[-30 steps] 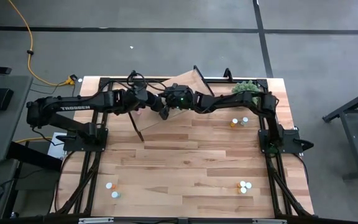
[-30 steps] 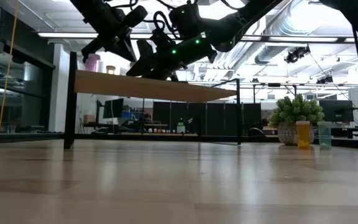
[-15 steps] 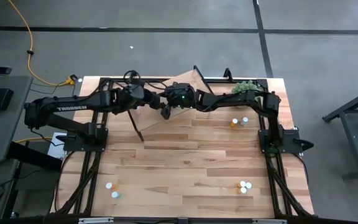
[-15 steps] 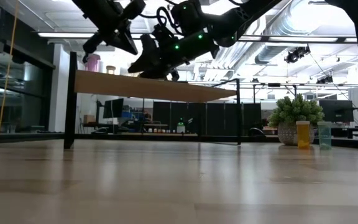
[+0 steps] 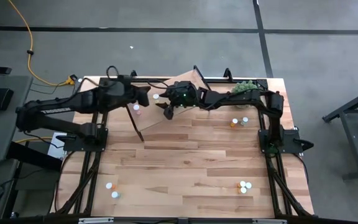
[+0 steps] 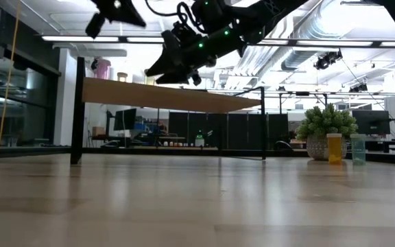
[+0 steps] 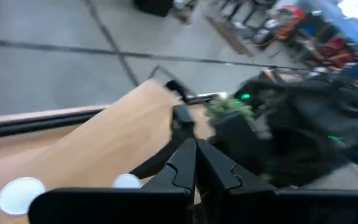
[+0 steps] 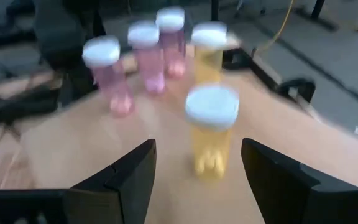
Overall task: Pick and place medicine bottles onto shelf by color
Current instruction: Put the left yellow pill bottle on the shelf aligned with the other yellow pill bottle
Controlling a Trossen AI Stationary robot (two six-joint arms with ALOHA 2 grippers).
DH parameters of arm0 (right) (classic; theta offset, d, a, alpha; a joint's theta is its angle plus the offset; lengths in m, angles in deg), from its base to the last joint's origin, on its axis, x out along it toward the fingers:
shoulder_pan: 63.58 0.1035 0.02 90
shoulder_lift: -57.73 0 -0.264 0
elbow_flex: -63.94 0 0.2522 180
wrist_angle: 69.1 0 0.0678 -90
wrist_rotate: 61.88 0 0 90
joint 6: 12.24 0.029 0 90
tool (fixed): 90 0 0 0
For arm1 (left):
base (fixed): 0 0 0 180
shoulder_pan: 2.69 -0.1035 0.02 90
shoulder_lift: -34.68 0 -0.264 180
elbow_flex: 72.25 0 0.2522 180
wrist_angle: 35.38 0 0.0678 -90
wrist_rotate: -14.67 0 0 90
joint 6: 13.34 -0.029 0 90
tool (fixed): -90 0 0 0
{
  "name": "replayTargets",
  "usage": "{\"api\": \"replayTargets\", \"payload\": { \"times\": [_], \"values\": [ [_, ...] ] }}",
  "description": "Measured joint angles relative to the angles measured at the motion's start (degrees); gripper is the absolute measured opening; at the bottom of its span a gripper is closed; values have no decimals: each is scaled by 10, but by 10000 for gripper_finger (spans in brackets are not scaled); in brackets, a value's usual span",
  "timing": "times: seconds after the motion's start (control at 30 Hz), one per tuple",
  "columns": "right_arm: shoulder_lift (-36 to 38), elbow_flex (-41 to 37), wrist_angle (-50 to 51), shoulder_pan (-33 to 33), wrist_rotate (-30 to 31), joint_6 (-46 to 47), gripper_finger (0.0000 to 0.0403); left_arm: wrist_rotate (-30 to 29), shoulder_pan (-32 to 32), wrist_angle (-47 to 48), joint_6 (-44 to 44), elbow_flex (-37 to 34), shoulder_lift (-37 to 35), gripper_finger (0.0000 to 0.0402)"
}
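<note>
The light-wood shelf (image 5: 178, 93) stands on black legs at the table's far side. On it stand three pink bottles (image 8: 146, 59) and two yellow bottles, all white-capped. My right gripper (image 8: 197, 152) is open above the shelf. Its fingers stand on either side of the nearer yellow bottle (image 8: 211, 134) and are apart from it; the bottle stands upright on the plank. My left gripper (image 5: 143, 94) is shut and empty, high over the shelf's left end; it also shows in the low view (image 6: 115, 8).
A green plant (image 5: 246, 87) sits at the far right. An orange and a teal bottle (image 5: 238, 122) stand to the right of the shelf. More bottles stand near the front edge, at the left (image 5: 112, 190) and at the right (image 5: 243, 186).
My left gripper has risen. My right gripper has risen a little above the shelf's plank.
</note>
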Motion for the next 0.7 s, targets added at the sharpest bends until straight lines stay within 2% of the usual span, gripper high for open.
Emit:
{"api": "replayTargets", "payload": {
  "times": [0.2,0.37,0.47,0.6,0.7],
  "values": [
    [22,0,71,0,-9,-13,229,0,60,-44,-82,1,-56,0],
    [59,0,150,0,-18,-59,229,-1,142,-60,-180,0,-103,0],
    [83,0,163,0,-23,-78,222,-4,188,-63,-217,0,-131,0],
    [95,0,146,-2,-28,-66,178,-27,240,-64,-255,0,-153,0],
    [91,0,135,-3,-28,-45,105,-45,267,-68,-291,0,-158,0]
  ]
}}
